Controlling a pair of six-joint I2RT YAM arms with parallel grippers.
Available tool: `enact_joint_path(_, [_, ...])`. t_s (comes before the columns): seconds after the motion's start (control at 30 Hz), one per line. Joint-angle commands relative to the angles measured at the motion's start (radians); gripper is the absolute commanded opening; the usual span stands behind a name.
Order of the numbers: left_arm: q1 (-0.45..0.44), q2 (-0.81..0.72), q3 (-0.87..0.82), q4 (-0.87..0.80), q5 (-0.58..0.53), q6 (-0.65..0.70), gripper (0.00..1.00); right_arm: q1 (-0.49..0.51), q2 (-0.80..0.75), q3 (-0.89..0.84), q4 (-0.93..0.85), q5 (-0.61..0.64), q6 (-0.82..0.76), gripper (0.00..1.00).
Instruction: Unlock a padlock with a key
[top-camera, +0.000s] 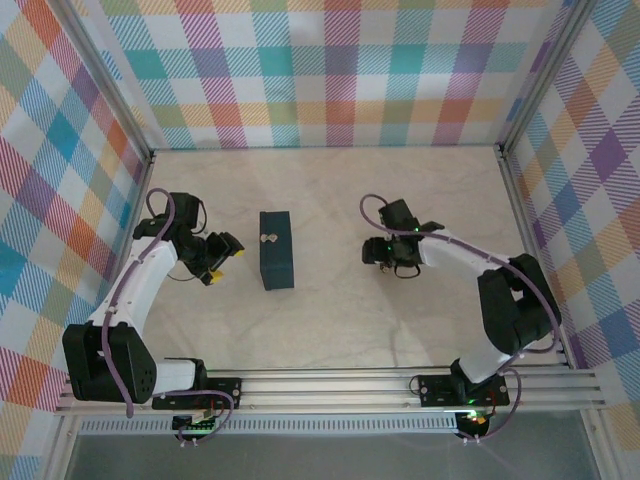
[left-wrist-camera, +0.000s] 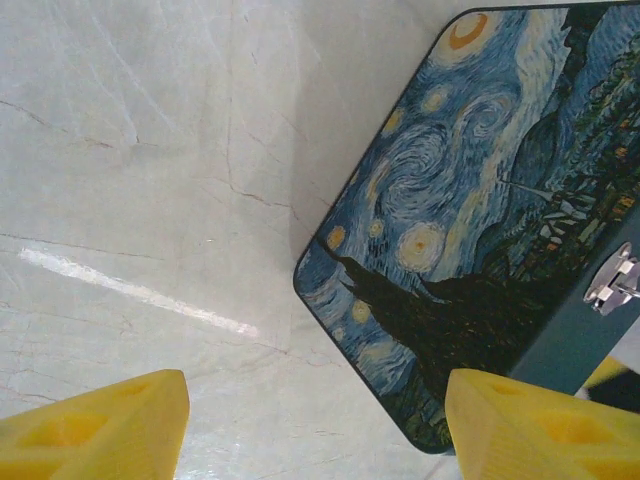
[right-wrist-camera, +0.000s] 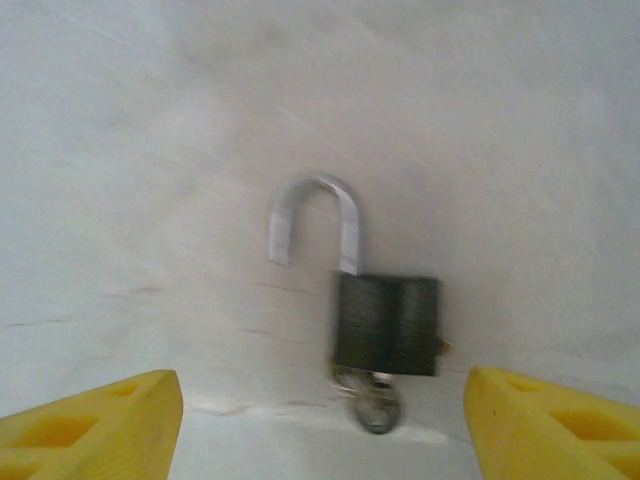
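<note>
The padlock (right-wrist-camera: 387, 325), a small dark body, lies on the pale table in the right wrist view. Its silvery shackle (right-wrist-camera: 315, 215) stands sprung out of the body, the free end swung to the left. The key (right-wrist-camera: 378, 408) sticks out of the body's near end, blurred. My right gripper (right-wrist-camera: 320, 420) is open, its yellow fingertips (right-wrist-camera: 90, 420) wide apart on either side of the padlock and touching nothing. From above, the right gripper (top-camera: 374, 251) sits right of centre. My left gripper (left-wrist-camera: 318, 425) is open and empty beside the box.
A dark blue swirl-patterned box (top-camera: 275, 250) lies between the arms, a small silvery latch (left-wrist-camera: 615, 280) on its edge. The left gripper (top-camera: 222, 256) hovers just left of the box. Checked walls close the table (top-camera: 330, 330) at the back and both sides.
</note>
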Motion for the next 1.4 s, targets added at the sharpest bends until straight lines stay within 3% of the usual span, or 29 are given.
enact_joint_path(0.0, [0.009,-0.004,0.009,-0.039,-0.023,0.02,0.69,0.121,-0.058,0.115,-0.069,0.002,-0.019,0.75])
enact_joint_path(0.1, [0.01,0.012,0.006,-0.03,-0.03,0.015,0.69,0.257,-0.039,0.184,-0.031,0.004,0.036,0.81])
enact_joint_path(0.13, [0.009,0.017,0.006,-0.029,-0.031,0.015,0.69,0.296,-0.019,0.209,-0.012,-0.004,0.049,0.85])
enact_joint_path(0.17, [0.009,0.025,0.007,-0.027,-0.036,0.014,0.69,0.337,0.014,0.248,-0.008,-0.012,0.067,0.97])
enact_joint_path(0.2, [0.009,0.033,0.007,-0.024,-0.037,0.013,0.69,0.373,0.055,0.3,-0.026,-0.005,0.082,1.0])
enact_joint_path(0.37, [0.009,0.054,0.001,-0.023,-0.05,0.02,0.69,0.488,0.216,0.487,-0.091,0.121,0.085,1.0])
enact_joint_path(1.23, [0.061,0.036,-0.019,-0.008,-0.048,0.038,0.69,0.5,0.482,0.756,-0.165,0.161,0.178,1.0])
enact_joint_path(1.37, [0.072,0.012,-0.005,-0.036,-0.057,0.055,0.69,0.494,0.487,0.745,-0.167,0.164,0.188,0.92])
